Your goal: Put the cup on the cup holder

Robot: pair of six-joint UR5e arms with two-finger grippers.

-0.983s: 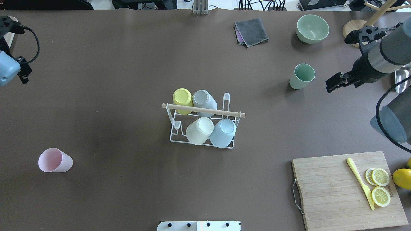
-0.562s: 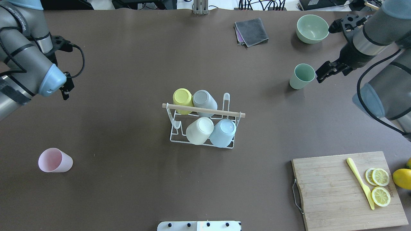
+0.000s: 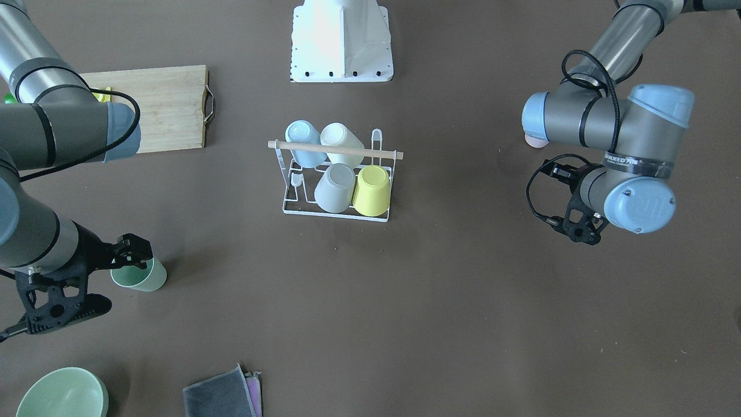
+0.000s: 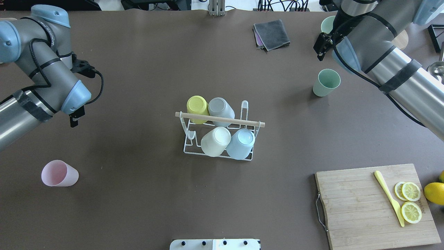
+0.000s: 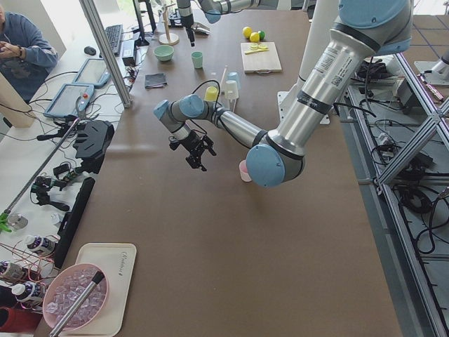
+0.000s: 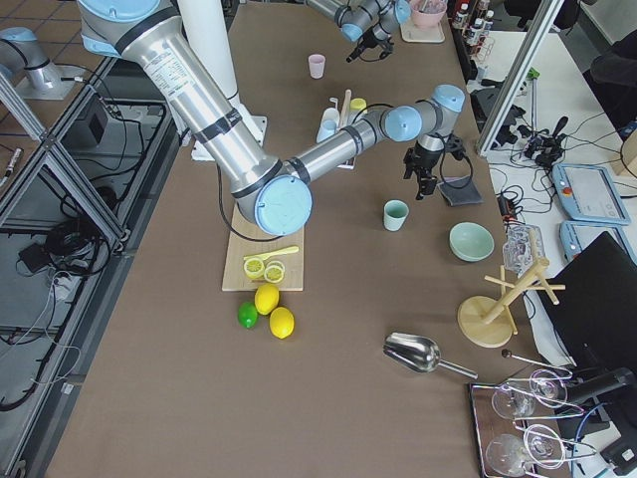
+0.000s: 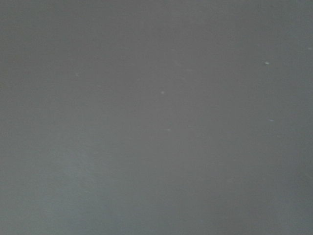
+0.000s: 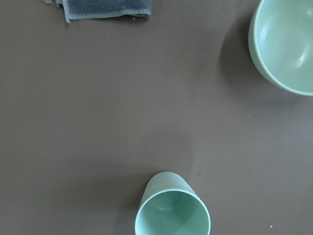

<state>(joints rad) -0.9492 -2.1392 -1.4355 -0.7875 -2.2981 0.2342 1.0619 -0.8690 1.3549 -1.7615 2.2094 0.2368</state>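
The green cup [image 4: 326, 82] stands upright on the table [image 4: 145, 208], well to the right of the central cup holder [image 4: 220, 128], which carries four upturned cups. The right gripper [image 3: 134, 252] hangs at the cup's rim; its jaws are fully open. The left gripper [image 5: 196, 152] is largely hidden behind its wrist, but its jaws are fully open too.

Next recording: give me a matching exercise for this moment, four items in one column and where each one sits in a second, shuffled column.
Column one
1. green cup
2. pink cup
3. yellow cup
4. lemon slices

Column two
A. upside down on the cup holder
B. on the cutting board
C. standing alone, far out on the robot's left side
D. standing open end up, near the green bowl

Pairs: 1-D, 2-C, 3-A, 4-B
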